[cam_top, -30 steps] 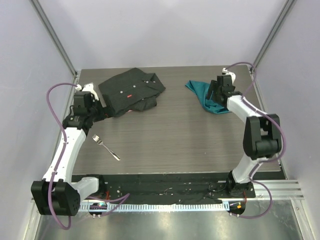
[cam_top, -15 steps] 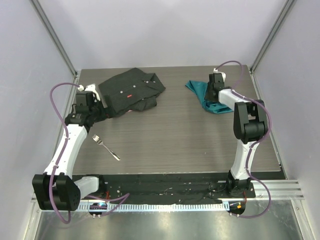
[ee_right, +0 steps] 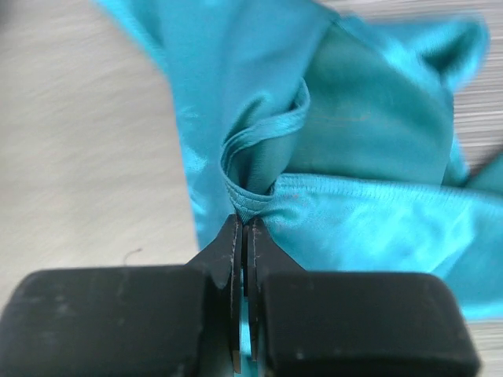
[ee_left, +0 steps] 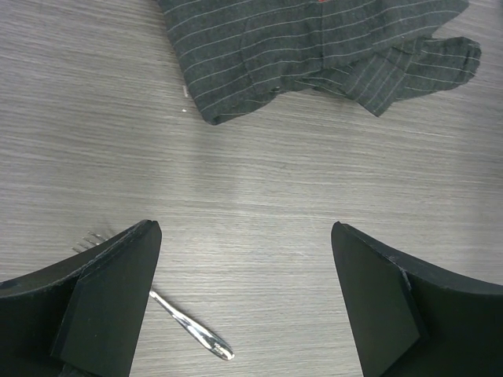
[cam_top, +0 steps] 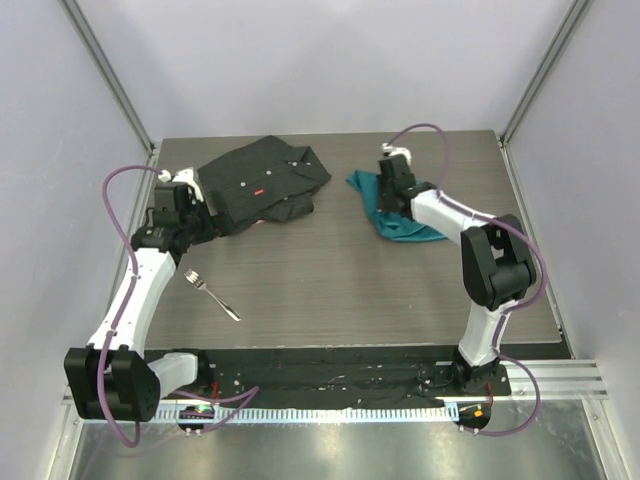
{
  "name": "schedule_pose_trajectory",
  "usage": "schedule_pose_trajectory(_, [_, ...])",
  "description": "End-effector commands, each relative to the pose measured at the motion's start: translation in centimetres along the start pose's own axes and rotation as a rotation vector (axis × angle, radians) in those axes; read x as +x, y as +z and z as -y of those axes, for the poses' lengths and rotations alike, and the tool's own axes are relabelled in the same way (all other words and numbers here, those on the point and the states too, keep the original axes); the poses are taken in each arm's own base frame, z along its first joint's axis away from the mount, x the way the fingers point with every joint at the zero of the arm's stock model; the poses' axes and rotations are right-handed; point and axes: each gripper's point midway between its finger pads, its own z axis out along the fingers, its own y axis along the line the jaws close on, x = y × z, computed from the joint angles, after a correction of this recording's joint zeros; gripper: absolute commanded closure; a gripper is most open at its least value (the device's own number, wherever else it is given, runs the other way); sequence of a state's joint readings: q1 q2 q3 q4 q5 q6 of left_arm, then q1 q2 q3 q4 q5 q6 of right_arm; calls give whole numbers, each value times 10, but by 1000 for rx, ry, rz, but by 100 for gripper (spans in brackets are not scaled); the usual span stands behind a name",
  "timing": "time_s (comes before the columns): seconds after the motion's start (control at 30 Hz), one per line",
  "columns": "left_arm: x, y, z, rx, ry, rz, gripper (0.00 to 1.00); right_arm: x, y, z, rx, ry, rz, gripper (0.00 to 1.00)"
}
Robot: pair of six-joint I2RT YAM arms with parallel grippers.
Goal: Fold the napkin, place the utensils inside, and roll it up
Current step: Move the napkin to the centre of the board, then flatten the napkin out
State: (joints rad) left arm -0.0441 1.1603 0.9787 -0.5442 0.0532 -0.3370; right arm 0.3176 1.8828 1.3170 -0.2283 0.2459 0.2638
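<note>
The right gripper [ee_right: 244,226] is pinching a hem of the crumpled napkin [ee_right: 369,141], which is lying far right; folding seems to be only starting. The left gripper [ee_left: 242,243] is hovering spread behind the fork [ee_left: 192,331], which is lying untouched near left; placing and rolling are still waiting.

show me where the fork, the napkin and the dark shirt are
fork [cam_top: 212,295]: top view, midway along its length
napkin [ee_right: 377,133]: right wrist view, smooth panel right of the pinched hem
dark shirt [cam_top: 250,178]: top view, on its buttoned front
</note>
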Motion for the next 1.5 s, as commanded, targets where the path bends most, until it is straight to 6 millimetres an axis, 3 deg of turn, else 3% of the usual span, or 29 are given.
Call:
schedule_pose_trajectory(0.0, [-17,-9,24,77,-14,49,5,16,-39,-66,-136,-41,10,93])
schedule_pose_trajectory(0.07, [-18,-9,31,85,-19,58,6,31,-48,-92,-196,-54,-24,87])
schedule_pose_trajectory(0.13, [-17,-10,45,105,-4,54,6,34,-61,-107,-247,-58,-37,70])
schedule_pose_trajectory(0.17, [-17,-11,49,101,2,61,6,33,-66,-108,-257,-51,-37,64])
schedule_pose_trajectory(0.2, [-15,-13,62,126,20,59,6,26,-76,-107,-270,-36,-17,53])
schedule_pose_trajectory(0.3, [-8,-10,90,158,40,59,6,10,-98,-97,-253,-19,32,39])
schedule_pose_trajectory(0.4, [1,-1,118,190,53,47,6,9,-100,-59,-148,7,22,36])
schedule_pose_trajectory(0.43, [4,-4,145,249,82,57,6,7,-105,-46,-127,27,25,35])
schedule_pose_trajectory(0.47, [13,5,157,255,106,34,6,3,-99,-21,-88,84,21,35])
schedule_pose_trajectory(0.5, [15,7,171,269,124,39,6,16,-94,-6,-68,108,-11,35])
schedule_pose_trajectory(0.53, [20,2,202,329,162,40,6,16,-93,10,-52,146,-17,36])
schedule_pose_trajectory(0.6, [41,18,230,356,211,-22,6,30,-83,45,-8,216,-58,36])
schedule_pose_trajectory(0.63, [46,22,241,363,232,-32,6,32,-80,52,2,224,-62,37])
schedule_pose_trajectory(0.67, [44,17,264,394,259,-16,6,37,-75,57,11,229,-78,38])
schedule_pose_trajectory(0.7, [57,37,267,353,286,-40,6,41,-72,62,15,238,-90,38])
schedule_pose_trajectory(0.77, [45,48,279,314,316,11,6,46,-65,63,17,235,-105,39])
schedule_pose_trajectory(0.83, [46,75,277,236,365,16,6,45,-60,60,7,236,-107,39])
schedule_pose_trajectory(0.87, [33,77,285,227,372,47,6,43,-58,60,5,239,-105,39])
schedule_pose_trajectory(0.9, [41,95,283,191,404,31,6,45,-54,58,0,237,-113,39])
schedule_pose_trajectory(1.0, [29,111,289,147,478,62,5,47,-43,56,0,235,-132,39])
schedule_pose_trajectory(1.03, [35,124,289,123,501,50,5,48,-40,57,8,234,-136,40])
schedule_pose_trajectory(1.1, [24,131,290,82,529,78,5,49,-32,57,17,232,-146,40])
schedule_pose_trajectory(1.13, [31,143,288,68,549,66,5,49,-30,56,16,230,-151,40])
schedule_pose_trajectory(1.33, [35,168,294,81,566,46,6,43,-16,50,6,235,-156,42])
schedule_pose_trajectory(1.47, [41,182,291,99,528,10,13,33,-11,44,-20,239,-147,42])
